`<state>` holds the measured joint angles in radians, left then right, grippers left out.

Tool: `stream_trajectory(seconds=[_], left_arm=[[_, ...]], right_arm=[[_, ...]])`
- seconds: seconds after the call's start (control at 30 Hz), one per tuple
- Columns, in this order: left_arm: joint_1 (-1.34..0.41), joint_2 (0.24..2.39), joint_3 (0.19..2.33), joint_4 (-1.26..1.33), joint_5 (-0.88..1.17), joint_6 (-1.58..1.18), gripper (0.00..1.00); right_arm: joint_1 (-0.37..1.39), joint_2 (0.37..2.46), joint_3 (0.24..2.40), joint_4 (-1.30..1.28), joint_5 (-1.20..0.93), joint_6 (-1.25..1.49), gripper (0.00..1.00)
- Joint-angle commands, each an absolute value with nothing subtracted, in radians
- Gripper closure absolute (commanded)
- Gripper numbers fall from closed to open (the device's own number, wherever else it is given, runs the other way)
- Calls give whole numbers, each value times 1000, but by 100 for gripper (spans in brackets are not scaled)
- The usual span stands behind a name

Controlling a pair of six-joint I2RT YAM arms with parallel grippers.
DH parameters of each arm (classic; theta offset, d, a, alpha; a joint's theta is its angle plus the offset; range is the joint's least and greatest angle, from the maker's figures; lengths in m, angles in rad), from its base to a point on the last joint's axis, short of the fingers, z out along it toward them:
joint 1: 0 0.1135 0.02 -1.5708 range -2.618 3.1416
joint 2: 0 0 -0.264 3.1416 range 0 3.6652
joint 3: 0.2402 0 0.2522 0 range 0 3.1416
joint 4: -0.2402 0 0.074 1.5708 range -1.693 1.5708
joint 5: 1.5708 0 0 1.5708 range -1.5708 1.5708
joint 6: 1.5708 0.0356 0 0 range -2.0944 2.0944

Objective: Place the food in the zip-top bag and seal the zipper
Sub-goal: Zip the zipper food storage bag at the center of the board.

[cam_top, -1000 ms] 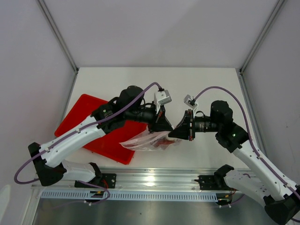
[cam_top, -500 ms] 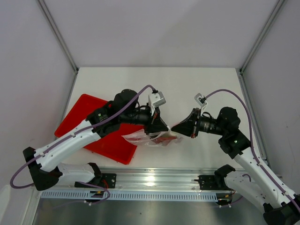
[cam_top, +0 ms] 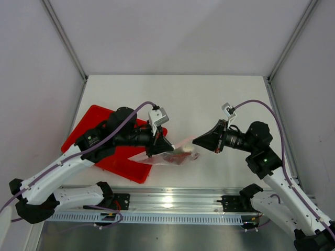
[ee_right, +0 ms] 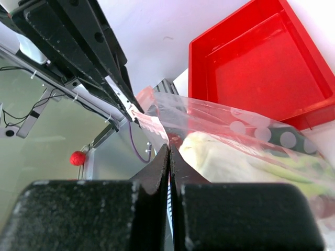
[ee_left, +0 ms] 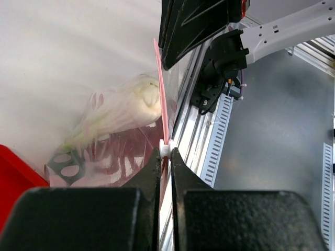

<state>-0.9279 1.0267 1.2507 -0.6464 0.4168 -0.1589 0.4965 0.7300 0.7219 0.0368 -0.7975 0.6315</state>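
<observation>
1. The bag [cam_top: 172, 155] is clear, crinkled plastic. It hangs above the white table [cam_top: 209, 99] between my two arms, and its left end is just beside the near right edge of the red tray [cam_top: 86, 133].
2. The zipper [ee_left: 161, 99] is a thin pink strip along the bag's upper edge. It is pulled into a straight line between the two grippers and stands above the bag's sagging body.
3. My left gripper [ee_left: 165, 151] is clenched on the zipper, its black fingers pinching the strip at a small white nub [ee_left: 165, 150].
4. My right gripper [ee_right: 168, 149] is clamped tight on the far end of the same pink strip, facing the left one.
5. Through the plastic, the leek [ee_left: 128, 107] shows as a pale white stalk turning yellow-green, pressed up near the zipper.
6. The lobster [cam_top: 180, 155] appears only as red shapes low in the bag.
7. A dark patch with pale round dots [ee_right: 272, 138] lies beside the leek; I cannot tell what it is.
</observation>
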Motion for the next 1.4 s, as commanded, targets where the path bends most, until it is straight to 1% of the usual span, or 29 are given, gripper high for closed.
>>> stream_trajectory(seconds=[0.0, 0.13, 0.23, 0.27, 0.33, 0.37, 0.43, 0.47, 0.5, 0.73, 1.07, 1.2, 1.23, 1.27, 1.37], left_arm=[[-922, 965, 1249, -693, 403, -175, 99], [-922, 966, 1241, -672, 422, -183, 99], [-922, 979, 1246, -652, 437, -186, 99], [-922, 985, 1249, -649, 439, -186, 99], [-922, 992, 1259, -646, 442, -184, 100], [-922, 1000, 1264, -646, 446, -184, 99], [-922, 1008, 1272, -643, 452, -183, 99], [-922, 1012, 1273, -638, 460, -184, 99], [-922, 1020, 1284, -637, 466, -184, 99], [-922, 1043, 1301, -630, 483, -187, 99], [-922, 1045, 1299, -634, 488, -189, 99], [-922, 1046, 1295, -632, 488, -189, 99], [-922, 1046, 1293, -632, 488, -190, 99], [-922, 1046, 1292, -632, 488, -190, 99], [-922, 1042, 1287, -630, 485, -190, 99]], right_arm=[[482, 721, 756, 99, -784, 640, 100], [489, 747, 761, 108, -917, 611, 100], [506, 781, 811, 1, -962, 519, 71], [512, 785, 827, -46, -968, 468, 60], [535, 805, 870, -115, -995, 427, 54], [543, 813, 883, -132, -1002, 395, 48], [570, 842, 917, -182, -1006, 365, 45], [580, 851, 926, -195, -1003, 353, 42], [587, 862, 940, -208, -994, 329, 41], [652, 933, 982, -219, -973, 285, 48], [672, 1005, 1025, -235, -963, 241, 64], [673, 1029, 1043, -267, -947, 218, 80], [673, 1029, 1043, -268, -939, 218, 87], [673, 1029, 1043, -270, -924, 215, 90], [673, 1028, 1043, -290, -896, 206, 94]])
